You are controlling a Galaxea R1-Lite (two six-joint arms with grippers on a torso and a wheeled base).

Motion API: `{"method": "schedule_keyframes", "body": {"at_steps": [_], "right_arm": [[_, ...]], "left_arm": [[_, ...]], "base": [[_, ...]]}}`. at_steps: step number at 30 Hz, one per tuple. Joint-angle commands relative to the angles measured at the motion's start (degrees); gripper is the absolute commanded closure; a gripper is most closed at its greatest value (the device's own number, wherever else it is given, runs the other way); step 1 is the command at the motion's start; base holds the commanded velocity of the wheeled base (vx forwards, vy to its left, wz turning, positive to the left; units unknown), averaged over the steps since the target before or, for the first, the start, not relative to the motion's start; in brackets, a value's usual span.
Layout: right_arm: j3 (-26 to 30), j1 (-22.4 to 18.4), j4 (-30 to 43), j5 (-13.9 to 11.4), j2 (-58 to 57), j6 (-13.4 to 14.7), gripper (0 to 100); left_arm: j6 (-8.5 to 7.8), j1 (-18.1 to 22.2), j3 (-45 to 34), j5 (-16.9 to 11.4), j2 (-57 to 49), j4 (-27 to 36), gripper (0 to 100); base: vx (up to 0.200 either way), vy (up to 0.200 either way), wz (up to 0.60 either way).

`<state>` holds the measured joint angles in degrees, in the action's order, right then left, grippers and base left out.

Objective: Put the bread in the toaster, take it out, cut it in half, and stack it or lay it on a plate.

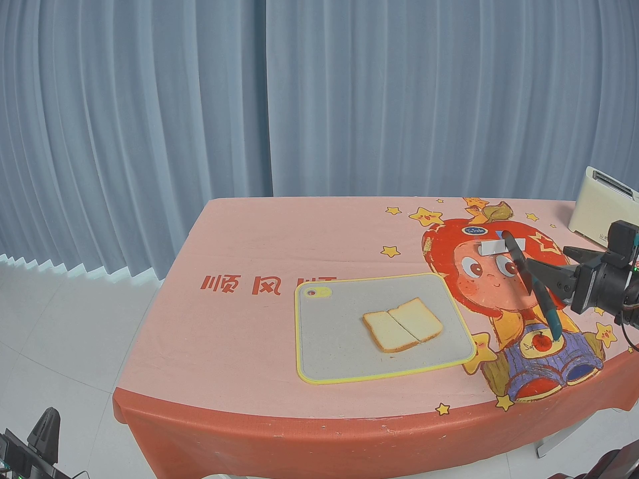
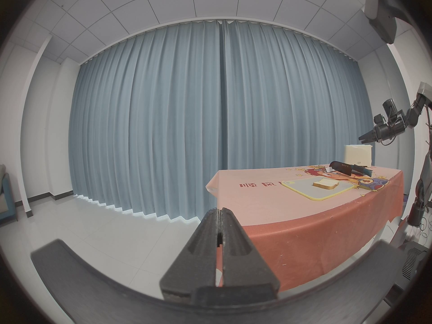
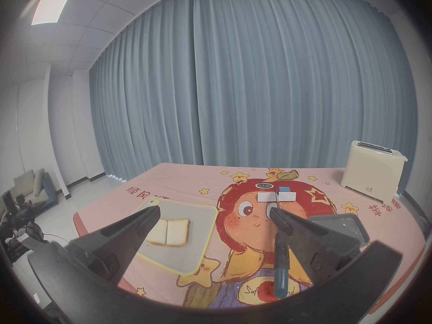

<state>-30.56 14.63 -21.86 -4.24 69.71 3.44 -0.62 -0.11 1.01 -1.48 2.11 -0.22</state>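
The bread point(image 1: 403, 324) lies cut into two halves side by side on the grey, yellow-rimmed cutting board point(image 1: 333, 340) at the table's middle. A knife point(image 1: 549, 314) with a teal handle and dark blade rests on the cloth to the right of the board. My right gripper point(image 1: 547, 256) hovers open above the knife, holding nothing; in the right wrist view its fingers point(image 3: 135, 232) spread wide, with the knife point(image 3: 281, 266) and bread point(image 3: 173, 231) beyond them. The cream toaster point(image 1: 606, 207) stands at the far right. My left gripper point(image 2: 220, 230) is shut and empty, low off the table's left front corner.
A dark rectangular tray point(image 3: 346, 223) sits on the table between the knife and the toaster point(image 3: 371, 172). The pink printed cloth covers the table point(image 1: 219, 340). Grey curtains hang close behind the table's far edge.
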Motion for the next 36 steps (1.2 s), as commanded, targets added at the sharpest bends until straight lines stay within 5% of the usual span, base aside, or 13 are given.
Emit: {"method": "schedule_keyframes", "body": {"at_steps": [1,10,16,21,36], "right_arm": [[-0.2,1.7,0.0,1.1,1.8,-0.1,0],[-2.7,5.8,0.1,4.4,4.4,-0.2,0],[-7.5,8.6,6.5,4.9,6.1,0.1,0],[-10.0,9.6,8.1,8.2,8.3,0.0,0],[-13.5,12.1,12.4,9.3,14.6,0.0,0]], "left_arm": [[0.01,0.0,-1.0,0.0,0.1,0.0,100],[0.01,0.0,-1.0,0.0,0.1,0.0,100],[0.01,0.1,-1.0,0.0,0.1,0.0,100],[0.01,0.0,-1.0,0.0,0.1,0.0,100],[0.01,0.0,-1.0,0.0,0.1,0.0,100]], "base": [[0.000,0.000,0.00],[0.000,0.000,0.00],[0.000,0.000,0.00],[0.000,0.000,0.00],[0.000,0.000,0.00]]}}
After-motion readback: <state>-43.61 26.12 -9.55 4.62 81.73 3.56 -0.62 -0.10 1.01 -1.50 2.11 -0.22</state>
